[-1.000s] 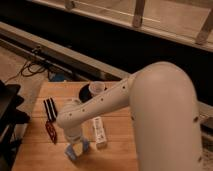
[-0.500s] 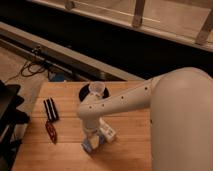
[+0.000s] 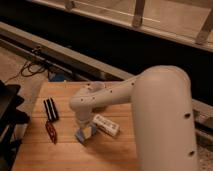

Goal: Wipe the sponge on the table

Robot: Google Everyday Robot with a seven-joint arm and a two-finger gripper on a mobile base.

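Observation:
The sponge [image 3: 86,134], light blue with a yellowish side, rests on the wooden table [image 3: 65,157] near its middle. My gripper [image 3: 83,125] points straight down from the thick white arm and is shut on the sponge's top, holding it against the wood. The wrist hides most of the grip.
A white bottle [image 3: 106,125] lies on its side just right of the sponge, almost touching it. A black-and-white striped block [image 3: 50,109] and a small red object [image 3: 51,131] lie to the left. A dark chair [image 3: 10,117] stands past the table's left edge. Floor and cables lie beyond.
The gripper and the sponge slid together across the table, first to the right, then back a little to the left and away from the front edge. The bottle shifted to the right and turned; the block and red object stayed put.

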